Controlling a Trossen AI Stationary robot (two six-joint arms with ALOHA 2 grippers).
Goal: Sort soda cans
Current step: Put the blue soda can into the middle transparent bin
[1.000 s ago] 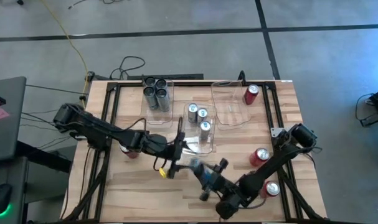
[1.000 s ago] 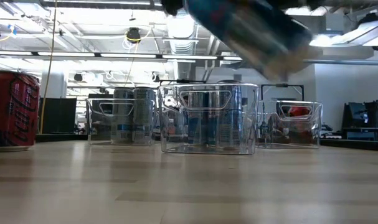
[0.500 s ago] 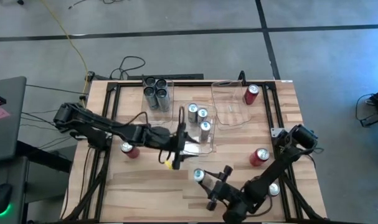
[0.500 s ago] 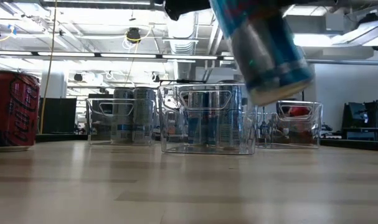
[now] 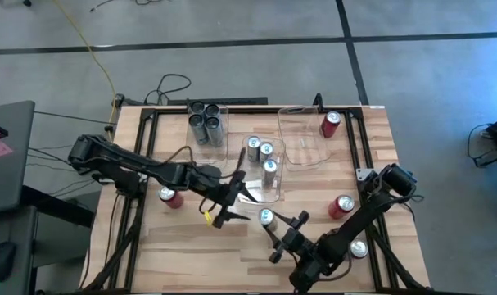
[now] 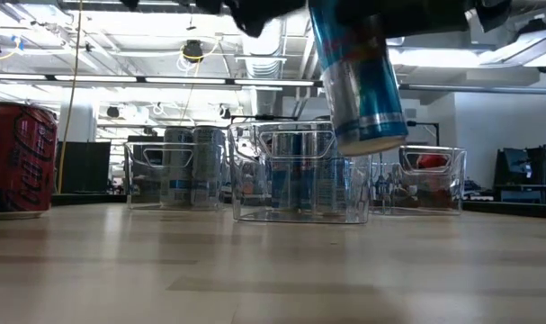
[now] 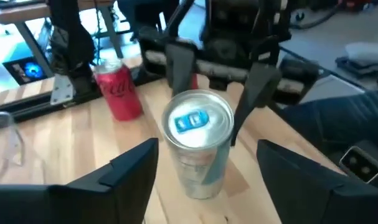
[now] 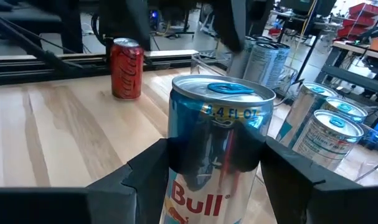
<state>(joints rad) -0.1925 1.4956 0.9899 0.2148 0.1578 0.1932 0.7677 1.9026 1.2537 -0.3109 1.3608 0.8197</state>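
My right gripper (image 5: 274, 224) is shut on a silver-blue soda can (image 8: 217, 146), which hangs above the table's near middle (image 6: 355, 81). My left gripper (image 5: 230, 206) is open just left of that can. Its two fingers (image 7: 134, 171) point at the can (image 7: 198, 146) without reaching it. Three more silver-blue cans (image 5: 263, 154) stand in the middle clear bin. Several dark grey cans (image 5: 205, 123) fill the far left bin, and one red can (image 5: 330, 123) stands in the far right bin. Three red cans (image 5: 170, 197) (image 5: 341, 206) (image 5: 359, 248) stand loose on the table. My right gripper pinches the can's side wall (image 8: 176, 155) between its two fingers, a little below the top rim. The fingers come in about level from the table's near right side. The can is lifted clear of the table, nearly upright with its silver top (image 5: 267, 216) up.
The three clear bins (image 5: 297, 143) stand in a row across the table's far half. Black frame rails (image 5: 142, 164) run along both sides of the table. Bare wood lies at the near left (image 5: 191, 254).
My right gripper has turned at the wrist and carried the silver-blue can a little toward the table's far edge. The can has swung from steeply tilted to nearly upright and stays clear of the table. My left gripper has turned toward the can.
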